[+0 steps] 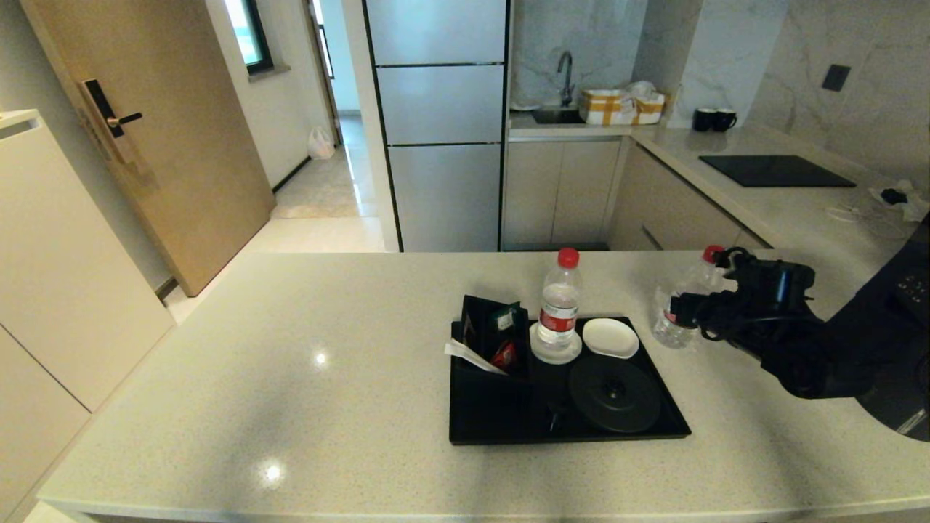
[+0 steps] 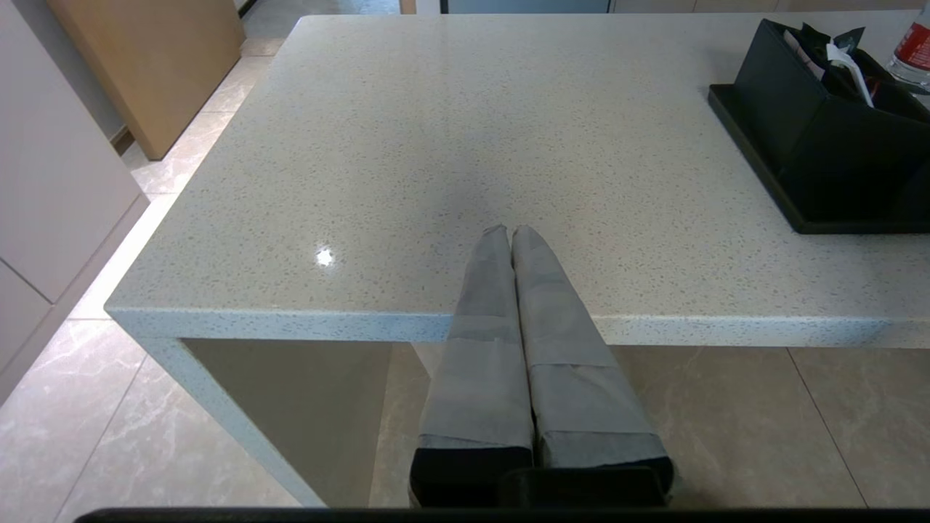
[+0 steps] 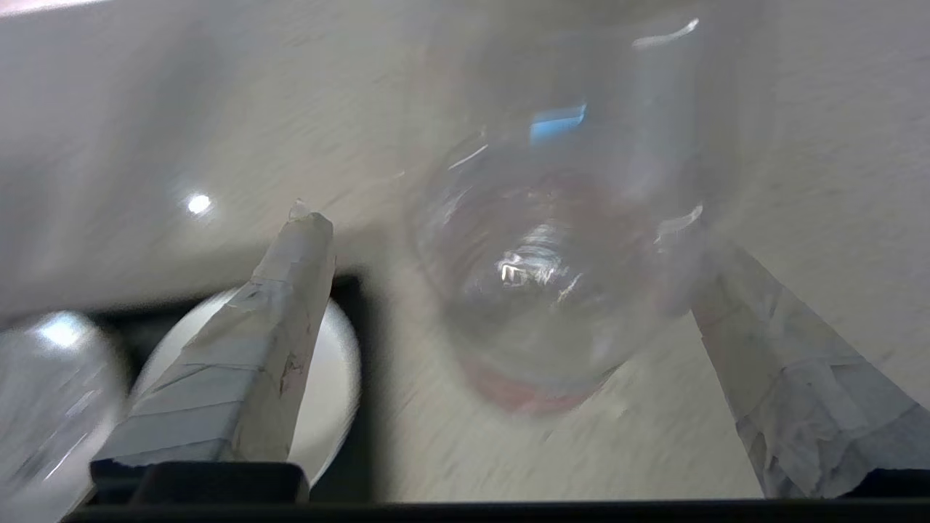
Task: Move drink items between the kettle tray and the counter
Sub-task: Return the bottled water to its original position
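Right fingers spread wide around a bottle, holding nothing

The small clear plastic bottle with red cap (image 1: 681, 305) stands on the pale speckled stone table (image 1: 290, 378), between the right gripper (image 3: 501, 290) fingers, beside the flat black tray (image 1: 501, 425). One fingertip could tip it. Left gripper (image 2: 508, 236) pressed closed, parked.

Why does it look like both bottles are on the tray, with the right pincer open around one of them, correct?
Not quite. Only one bottle stands on the tray, on a saucer. The other bottle is on the counter beside the tray, as the head view shows. The right pincer is indeed open around it.
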Robot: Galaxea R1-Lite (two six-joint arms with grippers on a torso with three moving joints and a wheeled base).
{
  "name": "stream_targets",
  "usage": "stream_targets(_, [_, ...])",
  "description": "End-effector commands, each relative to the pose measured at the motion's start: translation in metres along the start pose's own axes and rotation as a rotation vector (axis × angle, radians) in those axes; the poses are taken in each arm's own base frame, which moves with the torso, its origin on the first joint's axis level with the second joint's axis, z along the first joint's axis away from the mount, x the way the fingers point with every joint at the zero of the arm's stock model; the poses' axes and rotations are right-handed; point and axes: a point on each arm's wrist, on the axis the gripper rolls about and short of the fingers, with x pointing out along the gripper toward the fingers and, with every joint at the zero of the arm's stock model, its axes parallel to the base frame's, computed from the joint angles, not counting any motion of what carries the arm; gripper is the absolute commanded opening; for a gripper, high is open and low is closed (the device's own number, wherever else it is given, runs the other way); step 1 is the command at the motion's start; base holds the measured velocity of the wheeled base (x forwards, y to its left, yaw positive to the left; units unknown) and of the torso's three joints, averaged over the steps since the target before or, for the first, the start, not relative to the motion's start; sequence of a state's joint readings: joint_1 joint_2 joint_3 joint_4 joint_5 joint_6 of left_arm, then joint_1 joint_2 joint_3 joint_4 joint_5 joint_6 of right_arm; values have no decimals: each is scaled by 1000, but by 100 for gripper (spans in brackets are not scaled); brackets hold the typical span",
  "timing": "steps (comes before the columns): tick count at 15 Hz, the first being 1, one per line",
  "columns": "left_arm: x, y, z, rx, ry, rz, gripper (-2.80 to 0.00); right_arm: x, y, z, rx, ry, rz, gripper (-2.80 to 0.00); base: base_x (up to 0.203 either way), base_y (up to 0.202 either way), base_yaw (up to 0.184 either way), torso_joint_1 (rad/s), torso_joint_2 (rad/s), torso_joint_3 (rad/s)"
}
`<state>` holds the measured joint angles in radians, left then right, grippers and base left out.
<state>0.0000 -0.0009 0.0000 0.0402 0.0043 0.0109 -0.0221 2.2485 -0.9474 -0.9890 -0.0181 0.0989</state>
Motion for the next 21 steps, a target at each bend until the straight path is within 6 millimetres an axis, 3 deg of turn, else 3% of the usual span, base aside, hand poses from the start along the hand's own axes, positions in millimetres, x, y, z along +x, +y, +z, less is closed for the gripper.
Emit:
stream_targets(1, [0, 0, 0, 0, 1, 0, -280, 11, 0, -3, 1, -4, -12, 0, 0, 0, 0, 0, 0, 0])
stream_targets(4, [0, 0, 0, 0, 0, 2, -280, 17, -1, -5, 3, 4, -15, 0, 0, 0, 0, 0, 0, 0])
stream_targets(5, [0, 0, 0, 0, 1, 0, -280, 18, -2, -6, 3, 6, -16, -216, 0, 0, 0, 0, 0, 0])
stream_targets(6, [0, 0, 0, 0, 1, 0, -280, 18, -2, -6, 3, 7, -19, -280, 0, 0, 0, 0, 0, 0])
stream_targets(11, [0, 0, 0, 0, 1, 0, -280, 14, -2, 1, 12, 1, -18, -280, 0, 0, 0, 0, 0, 0])
stream_targets(14, [0, 0, 0, 0, 1, 1, -280, -6, 2, 25, 24, -40, -5, -280, 0, 0, 0, 0, 0, 0])
stream_targets(18, [0, 0, 0, 0, 1, 0, -280, -57, 35, 62, 39, -80, 82, -280, 0, 0, 0, 0, 0, 0])
stream_targets(21, [0, 0, 0, 0, -1, 0, -280, -68, 67, 47, 1, -31, 156, -280, 0, 0, 0, 0, 0, 0])
